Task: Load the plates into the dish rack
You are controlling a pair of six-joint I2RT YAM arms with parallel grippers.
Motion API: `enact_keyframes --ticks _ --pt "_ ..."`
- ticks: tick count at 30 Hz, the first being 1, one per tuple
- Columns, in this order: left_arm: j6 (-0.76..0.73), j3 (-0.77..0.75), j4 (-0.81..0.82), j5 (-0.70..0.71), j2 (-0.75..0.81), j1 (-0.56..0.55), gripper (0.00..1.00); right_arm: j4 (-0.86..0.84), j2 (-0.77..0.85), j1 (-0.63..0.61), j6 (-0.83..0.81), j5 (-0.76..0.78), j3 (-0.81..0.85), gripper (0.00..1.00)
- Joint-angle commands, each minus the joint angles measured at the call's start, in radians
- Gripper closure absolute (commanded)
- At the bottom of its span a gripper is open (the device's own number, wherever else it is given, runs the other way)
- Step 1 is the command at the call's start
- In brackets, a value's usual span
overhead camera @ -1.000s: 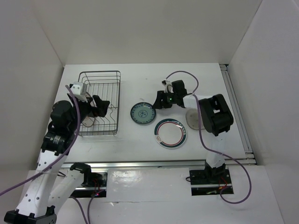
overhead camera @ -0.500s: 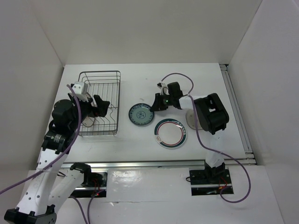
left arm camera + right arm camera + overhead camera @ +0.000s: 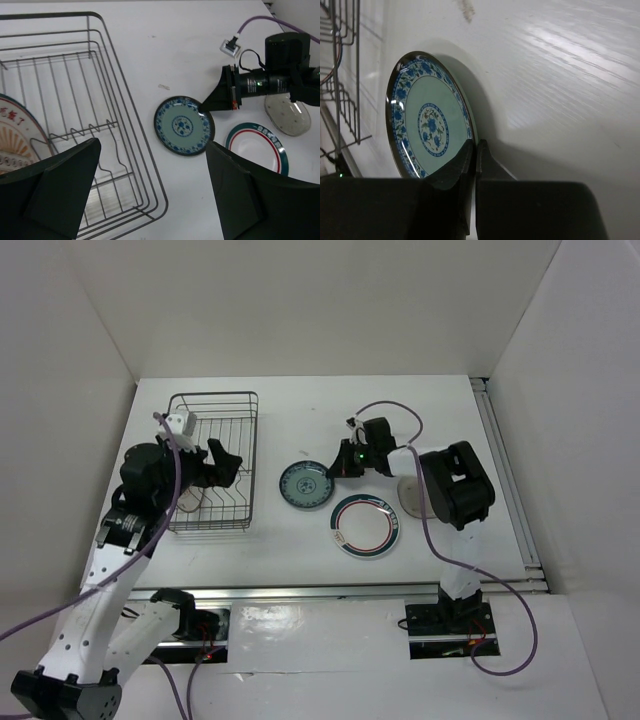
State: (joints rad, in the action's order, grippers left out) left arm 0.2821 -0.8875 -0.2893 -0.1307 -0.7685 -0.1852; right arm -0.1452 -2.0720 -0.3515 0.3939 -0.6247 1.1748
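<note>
The small teal-patterned plate [image 3: 303, 485] [image 3: 183, 125] [image 3: 427, 127] lies on the table right of the dish rack [image 3: 212, 398] [image 3: 115, 65]. My right gripper [image 3: 334, 471] [image 3: 201, 106] [image 3: 475, 145] is low at the plate's right edge and shut on its rim. One finger lies over the plate's face, the other under the edge. My left gripper [image 3: 225, 465] [image 3: 152, 150] hangs open and empty above the rack's right side. The white plate with the orange sunburst [image 3: 188, 502] [image 3: 15, 135] rests inside the rack at its near left.
A white plate with a dark green-and-red rim [image 3: 366, 526] [image 3: 257, 150] lies on the table near the teal one. A small clear-grey glass plate [image 3: 410, 493] [image 3: 287, 115] sits under the right forearm. A purple cable [image 3: 395, 400] loops above the right wrist.
The right gripper has closed its jaws onto the teal plate's rim. The left arm has shifted slightly to the right over the rack, still open.
</note>
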Motion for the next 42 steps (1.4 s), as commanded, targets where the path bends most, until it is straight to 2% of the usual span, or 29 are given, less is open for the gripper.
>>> enact_keyframes --ticks 1,6,10,14,24,28,31,34,36,37,40,41,42 --pt "0.026 -0.053 0.030 -0.148 -0.049 0.004 0.00 -0.073 0.121 0.017 0.089 0.134 -0.027 1.00" --pt "0.035 -0.064 0.042 -0.205 -0.084 0.004 0.00 -0.114 0.283 0.008 0.131 0.169 -0.055 1.00" --pt "0.063 -0.064 0.052 -0.218 -0.117 0.004 0.00 -0.063 0.378 -0.039 0.106 0.197 -0.046 1.00" --pt "0.063 -0.064 0.062 -0.251 -0.140 0.004 0.00 -0.117 0.459 -0.078 0.140 0.132 -0.070 1.00" --pt "0.081 -0.064 0.062 -0.265 -0.175 0.004 0.00 -0.163 0.526 -0.213 0.160 0.071 -0.043 1.00" --pt "0.081 -0.064 0.072 -0.242 -0.164 0.004 0.00 -0.217 0.526 -0.222 0.181 0.049 -0.076 1.00" --pt "0.081 -0.064 0.072 -0.231 -0.164 0.004 0.04 -0.251 0.547 -0.222 0.192 0.037 -0.087 1.00" --pt "0.081 -0.064 0.072 -0.231 -0.164 0.004 0.13 -0.272 0.567 -0.222 0.201 0.022 -0.087 1.00" --pt "0.081 -0.064 0.072 -0.231 -0.164 0.004 0.35 -0.281 0.567 -0.222 0.214 -0.003 -0.087 1.00" --pt "0.081 -0.064 0.072 -0.231 -0.164 0.004 0.50 -0.281 0.567 -0.231 0.214 -0.012 -0.087 1.00" --pt "0.072 -0.064 0.072 -0.222 -0.164 0.004 0.67 -0.292 0.547 -0.241 0.214 -0.012 -0.087 1.00" --pt "0.072 -0.064 0.072 -0.222 -0.164 0.004 0.87 -0.301 0.547 -0.241 0.214 -0.012 -0.087 1.00" --pt "0.072 -0.073 0.072 -0.222 -0.155 0.004 0.96 -0.324 0.538 -0.251 0.226 -0.024 -0.087 1.00"
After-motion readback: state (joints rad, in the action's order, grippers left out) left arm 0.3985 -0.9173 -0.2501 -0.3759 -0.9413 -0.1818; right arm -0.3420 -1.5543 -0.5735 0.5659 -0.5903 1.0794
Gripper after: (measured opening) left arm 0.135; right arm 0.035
